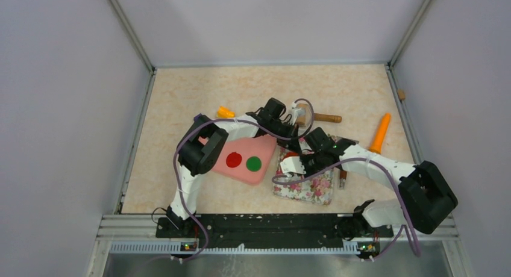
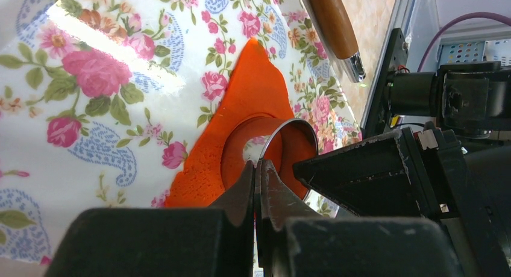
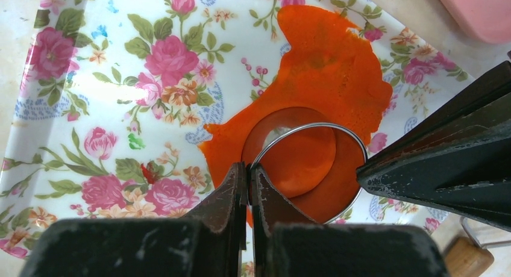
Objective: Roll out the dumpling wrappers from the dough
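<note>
A ragged sheet of orange-red dough (image 3: 328, 60) lies on a flowered tray (image 3: 108, 60). A metal ring cutter (image 3: 313, 125) stands on its near edge, and a round orange-red wrapper (image 3: 298, 159) lies inside the ring. My right gripper (image 3: 248, 167) is shut on the ring's rim. My left gripper (image 2: 256, 164) is shut on the rim of the same ring cutter (image 2: 295, 123), over the dough (image 2: 253, 90). In the top view both grippers, left (image 1: 291, 140) and right (image 1: 300, 159), meet over the dough (image 1: 291, 155). A red wrapper (image 1: 234, 160) and a green wrapper (image 1: 253, 163) lie on a pink board (image 1: 241, 177).
A wooden rolling pin (image 1: 322, 117) lies behind the tray (image 1: 307, 186). A long orange carrot-shaped stick (image 1: 379, 132) lies to the right, and a small orange piece (image 1: 225, 112) at the back left. A wooden-handled tool (image 2: 331, 18) lies beside the tray. Walls enclose the table.
</note>
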`<act>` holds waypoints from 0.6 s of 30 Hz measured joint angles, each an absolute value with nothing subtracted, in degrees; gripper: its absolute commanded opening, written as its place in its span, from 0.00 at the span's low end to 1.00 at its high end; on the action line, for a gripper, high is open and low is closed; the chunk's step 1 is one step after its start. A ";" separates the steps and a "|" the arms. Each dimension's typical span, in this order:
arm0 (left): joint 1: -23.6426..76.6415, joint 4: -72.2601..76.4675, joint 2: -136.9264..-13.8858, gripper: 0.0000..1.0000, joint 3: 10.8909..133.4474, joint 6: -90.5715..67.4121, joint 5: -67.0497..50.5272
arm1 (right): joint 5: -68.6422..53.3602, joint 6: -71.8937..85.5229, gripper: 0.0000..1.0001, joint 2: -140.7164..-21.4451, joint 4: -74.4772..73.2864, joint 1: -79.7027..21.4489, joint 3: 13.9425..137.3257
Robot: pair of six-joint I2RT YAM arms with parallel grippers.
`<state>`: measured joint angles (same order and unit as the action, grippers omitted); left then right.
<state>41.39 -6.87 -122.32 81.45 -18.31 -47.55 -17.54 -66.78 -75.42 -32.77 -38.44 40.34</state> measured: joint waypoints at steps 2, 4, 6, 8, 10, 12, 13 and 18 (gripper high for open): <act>41.43 -6.96 -121.97 0.00 80.99 -18.28 -47.53 | -18.31 -67.81 0.00 -75.59 -33.82 -37.87 40.71; 41.47 -7.22 -121.82 0.00 80.88 -18.26 -47.53 | -19.46 -69.04 0.00 -75.94 -34.92 -36.93 41.15; 41.56 -7.55 -121.64 0.00 80.86 -18.13 -47.33 | -20.23 -69.91 0.00 -76.16 -35.48 -36.29 41.39; 41.60 -7.75 -121.56 0.00 80.86 -17.96 -47.13 | -20.84 -70.61 0.00 -76.25 -35.81 -35.86 41.43; 41.63 -8.01 -121.38 0.10 80.86 -17.82 -46.87 | -21.02 -70.91 0.00 -76.38 -36.12 -35.75 41.67; 41.67 -8.38 -121.25 0.24 80.86 -17.69 -46.59 | -21.10 -70.87 0.00 -76.69 -36.42 -35.73 41.98; 41.65 -8.64 -121.23 0.30 80.86 -17.54 -46.39 | -21.10 -70.67 0.00 -76.73 -36.51 -35.70 42.11; 40.05 -12.84 -121.10 0.41 81.01 -16.80 -45.41 | -21.02 -69.73 0.00 -76.86 -36.47 -35.70 42.17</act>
<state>40.05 -12.84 -121.10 81.01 -16.80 -45.41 -21.02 -69.73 -76.86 -36.47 -35.70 42.17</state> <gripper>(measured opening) 0.386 0.012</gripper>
